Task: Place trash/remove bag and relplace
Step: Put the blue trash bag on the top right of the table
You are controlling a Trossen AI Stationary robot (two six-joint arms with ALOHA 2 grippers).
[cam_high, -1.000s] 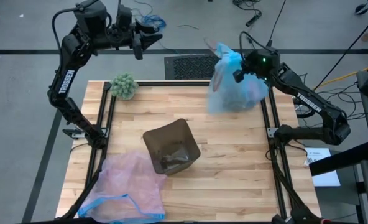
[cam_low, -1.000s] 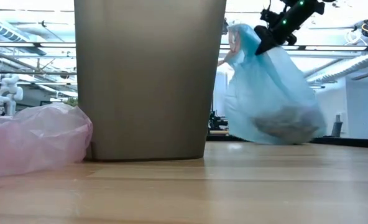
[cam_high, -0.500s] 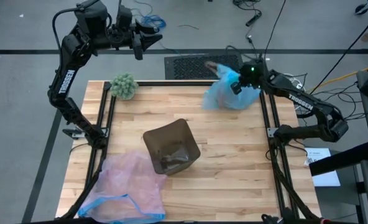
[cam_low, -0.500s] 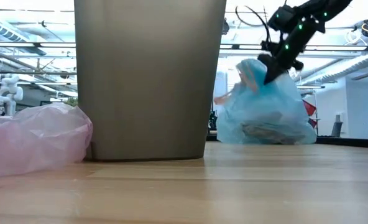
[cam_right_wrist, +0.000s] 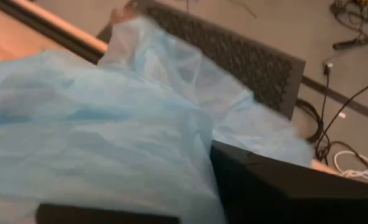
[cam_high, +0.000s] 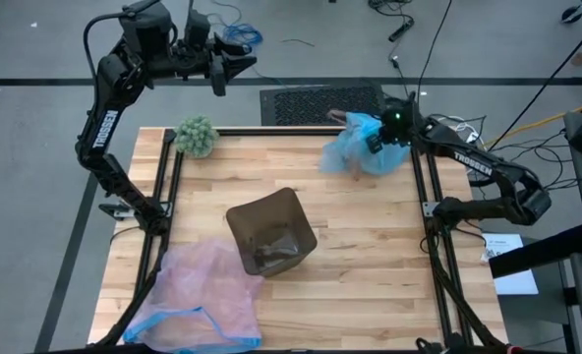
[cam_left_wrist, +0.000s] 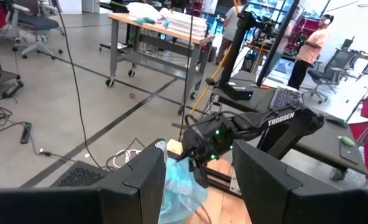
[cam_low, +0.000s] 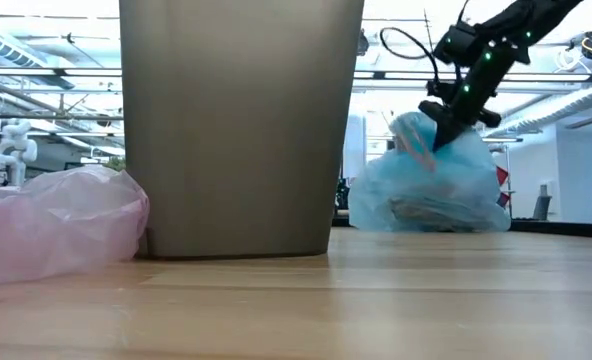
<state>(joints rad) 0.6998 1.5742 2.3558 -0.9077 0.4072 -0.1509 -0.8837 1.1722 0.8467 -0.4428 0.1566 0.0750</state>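
The light-blue bag point(cam_high: 362, 155) sits slumped on the table's far right corner, and dark trash point(cam_low: 431, 210) shows through its lower part. My right gripper point(cam_high: 377, 141) is at the bag's top, shut on the plastic. My left gripper point(cam_high: 220, 74) hangs open in the air beyond the table's far left corner, holding nothing. The brown bin point(cam_high: 269, 232) stands upright mid-table on its base. My right gripper pinches the bag's bunched upper part point(cam_right_wrist: 193, 149) between its two fingers point(cam_right_wrist: 265, 186), several layers gathered together. The fingers slant down onto it from the table's right side. The bag's bottom point(cam_low: 426, 222) rests on the table, and the plastic below the hold is slack.
A translucent pink bag with a blue rim point(cam_high: 204, 295) lies at the table's near left. A fuzzy green ball point(cam_high: 197, 136) sits at the far left corner. Black frame rails point(cam_high: 421, 177) run along the table's sides. A black mat point(cam_high: 306, 102) lies on the floor behind.
My right gripper has come down toward the table's far right corner and tipped further downward, still holding the bag. The bag was stretched up tall a second ago, its bottom already at the table; its bottom still rests on the wood and its body has slumped.
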